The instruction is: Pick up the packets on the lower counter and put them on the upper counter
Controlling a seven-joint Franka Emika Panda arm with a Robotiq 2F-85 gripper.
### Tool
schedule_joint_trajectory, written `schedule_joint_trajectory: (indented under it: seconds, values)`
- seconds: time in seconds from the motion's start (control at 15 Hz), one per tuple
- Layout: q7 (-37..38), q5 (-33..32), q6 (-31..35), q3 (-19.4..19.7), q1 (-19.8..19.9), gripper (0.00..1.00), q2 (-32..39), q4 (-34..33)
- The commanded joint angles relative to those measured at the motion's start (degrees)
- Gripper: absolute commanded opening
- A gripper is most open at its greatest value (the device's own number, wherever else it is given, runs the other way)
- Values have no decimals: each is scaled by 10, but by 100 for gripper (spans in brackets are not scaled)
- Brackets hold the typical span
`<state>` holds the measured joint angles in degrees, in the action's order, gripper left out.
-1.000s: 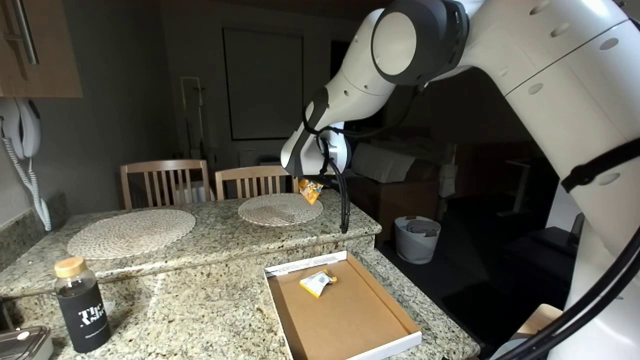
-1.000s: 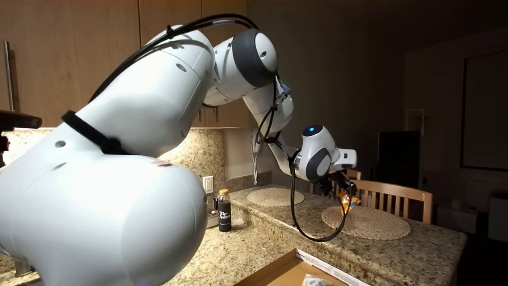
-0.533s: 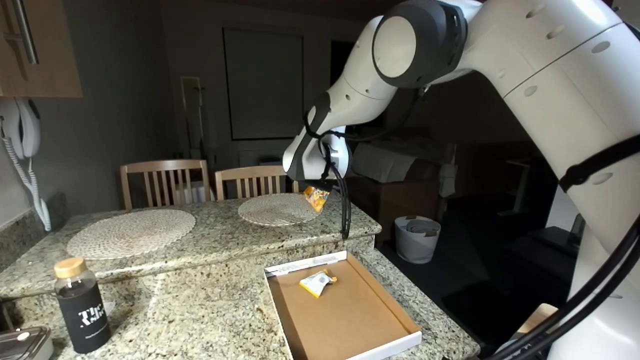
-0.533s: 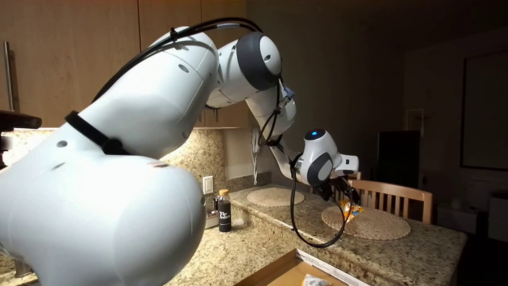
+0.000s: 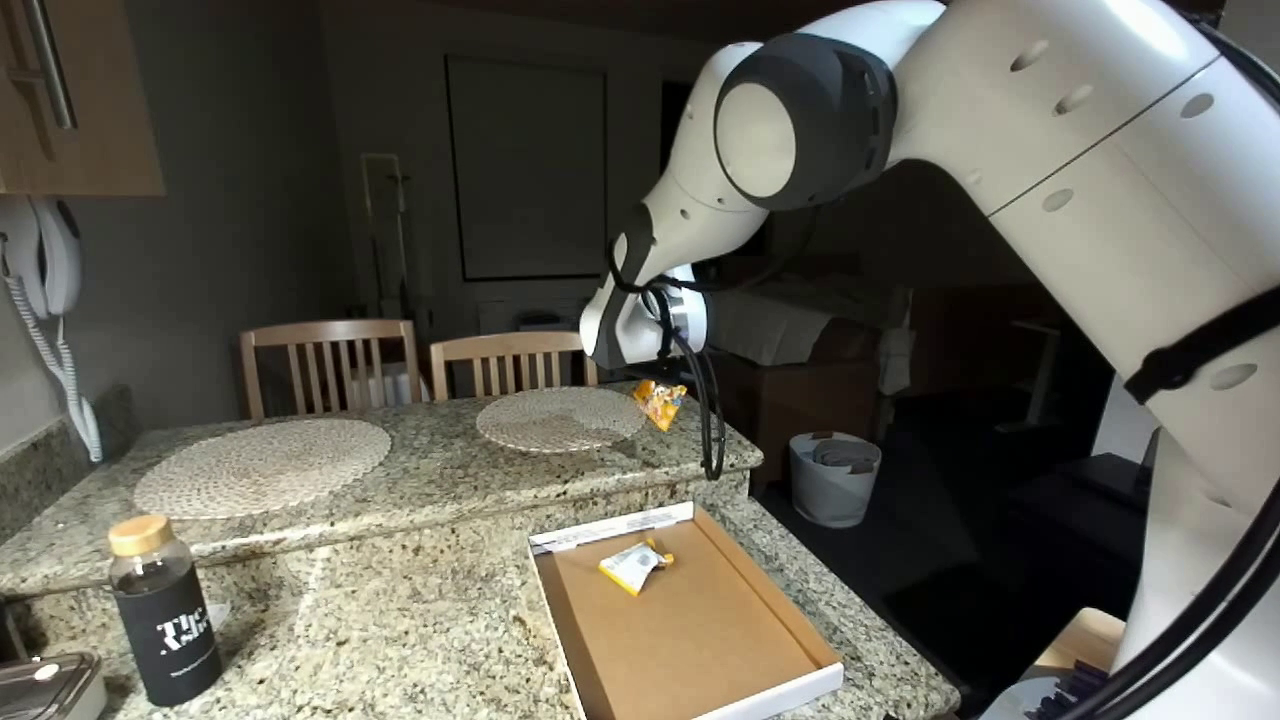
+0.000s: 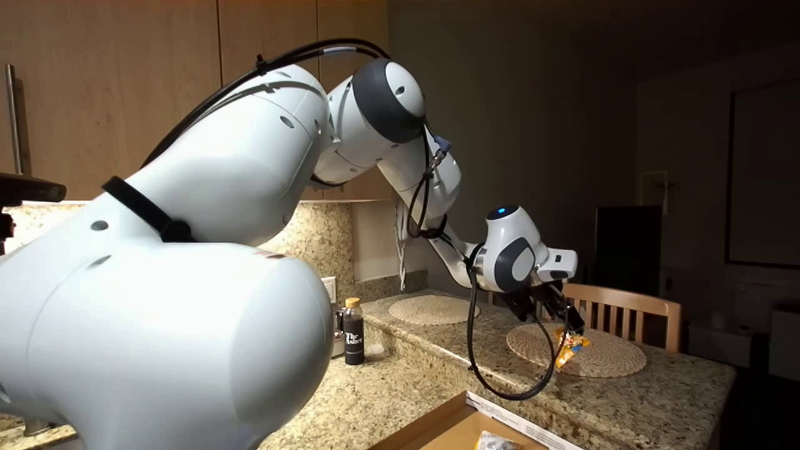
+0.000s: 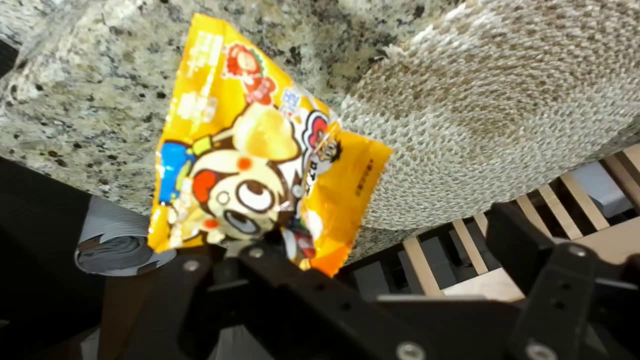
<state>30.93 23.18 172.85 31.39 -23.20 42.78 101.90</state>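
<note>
A yellow-orange packet [image 7: 240, 165] with a cartoon face clings to one finger of my gripper [image 7: 392, 232] in the wrist view, covering that fingertip. The opposite finger [image 7: 520, 240] stands far off, and nothing fills the gap between. In both exterior views this packet [image 5: 660, 402] hangs from the gripper [image 6: 544, 310], above the upper counter [image 5: 440, 455] by the edge of a round placemat; whether it touches the surface, I cannot tell. The other packet [image 5: 636, 566], whitish with yellow edges, lies in the tan tray on the lower counter [image 5: 430, 620].
The white-rimmed tray [image 5: 700, 645] sits below the raised ledge. Two round placemats [image 5: 265, 467] lie on the upper counter. A dark bottle [image 5: 165, 630] stands on the lower counter. Wooden chairs [image 6: 625, 300] back onto the ledge. A cable loop [image 6: 472, 350] hangs beside the gripper.
My jaws have spread wider. The gripper has come down and shifted rightward in both exterior views, and the packet has travelled with it. The packet in the tray has stayed put.
</note>
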Motion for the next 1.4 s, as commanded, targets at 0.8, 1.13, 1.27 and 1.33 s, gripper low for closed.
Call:
schedule_joint_trajectory:
  seconds: [0.8,1.13,1.27,1.33]
  values:
    - [-78,-54,-128,-291,196,100,-116,22]
    - [-69,-54,-116,-295,214,100,-118,16]
    - [-69,-53,-101,-295,219,100,-131,36]
    - [-69,-53,-99,-295,219,100,-135,42]
